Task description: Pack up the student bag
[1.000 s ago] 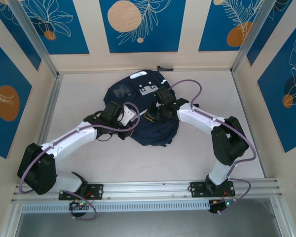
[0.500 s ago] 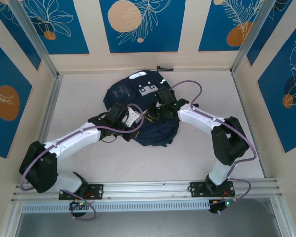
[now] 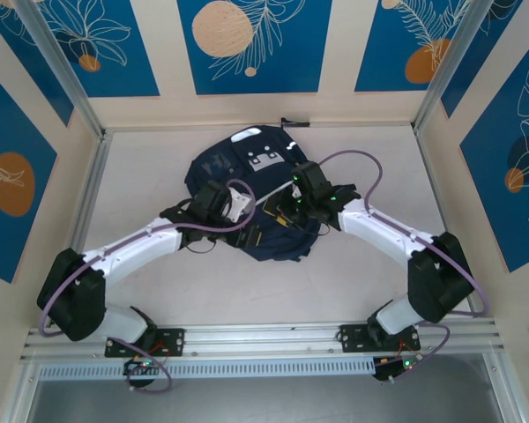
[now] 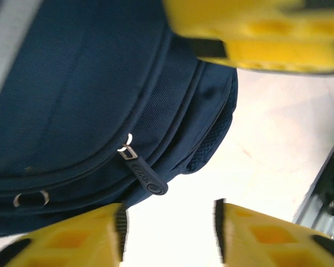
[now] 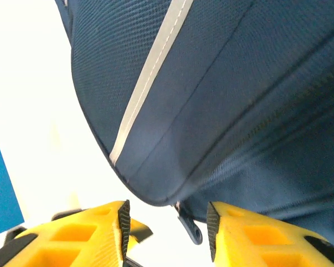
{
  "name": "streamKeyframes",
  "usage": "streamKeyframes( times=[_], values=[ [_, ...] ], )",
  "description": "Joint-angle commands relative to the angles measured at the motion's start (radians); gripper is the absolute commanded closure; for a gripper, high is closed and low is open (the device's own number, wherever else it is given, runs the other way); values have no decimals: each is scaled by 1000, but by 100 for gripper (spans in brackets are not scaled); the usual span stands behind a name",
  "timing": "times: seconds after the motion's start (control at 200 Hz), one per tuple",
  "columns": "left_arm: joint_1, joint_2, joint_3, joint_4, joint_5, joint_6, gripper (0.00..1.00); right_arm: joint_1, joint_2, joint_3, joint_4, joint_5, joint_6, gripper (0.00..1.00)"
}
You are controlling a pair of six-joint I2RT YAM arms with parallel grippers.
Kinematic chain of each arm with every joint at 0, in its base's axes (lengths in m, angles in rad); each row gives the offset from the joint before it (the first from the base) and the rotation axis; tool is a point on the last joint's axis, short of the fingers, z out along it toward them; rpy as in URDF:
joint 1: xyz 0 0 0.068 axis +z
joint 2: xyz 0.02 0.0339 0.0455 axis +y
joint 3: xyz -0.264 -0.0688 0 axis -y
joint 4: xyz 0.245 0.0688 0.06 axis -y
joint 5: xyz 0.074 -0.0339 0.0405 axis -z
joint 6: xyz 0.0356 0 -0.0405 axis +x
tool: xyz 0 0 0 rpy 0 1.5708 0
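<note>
From above, the left arm is leaning in from the near left corner, and the left gripper point(image 3: 251, 220) is hovering over the near left part of the bag point(image 3: 220, 167). The bag is lying flat on the table point(image 3: 141, 176), in the middle and toward the far wall, with its grey patches point(image 3: 264, 161) facing up. In the left wrist view, the left gripper point(image 4: 170, 233) is standing open. Its yellow fingers point(image 4: 72, 239) are held well apart, with nothing but bare table point(image 4: 267, 139) showing between them. Just beyond them the bag point(image 4: 72, 83) is bulging out over the table, and a black zipper pull point(image 4: 145, 175) is hanging from the seam along its edge. A second metal slider point(image 4: 30, 197) is sitting further left on the same edge. Another yellow finger point(image 4: 256, 33) is crossing the top of that view, blurred, above the bag. From above, the right gripper point(image 3: 286, 213) is hanging over the near middle of the bag, close to the left one, with the right arm coming in from the near right corner. In the right wrist view, the right gripper point(image 5: 166, 233) is also standing open, with its fingers point(image 5: 256, 233) spread apart. A small dark zipper pull point(image 5: 189, 227) is dangling in the gap, nearer the right-hand finger and not pinched. Above it the bag point(image 5: 256, 83) is curving away, a pale stripe point(image 5: 150, 83) running down its fabric toward the table point(image 5: 33, 111).
</note>
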Motion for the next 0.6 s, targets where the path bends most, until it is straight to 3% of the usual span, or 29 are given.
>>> streamKeyframes(
  times=[0.0,0.2,0.385,0.595],
  values=[
    [50,-85,-12,-32,6,-56,44,15,-61,-24,-115,57,-92,54],
    [122,-158,-15,-101,-165,-171,25,115,-38,52,-222,198,-247,50],
    [191,-185,-10,-176,-316,-309,18,212,82,173,-290,295,-342,52],
    [232,-239,-55,-125,-297,-446,17,283,205,276,-339,373,-385,60]
  ],
)
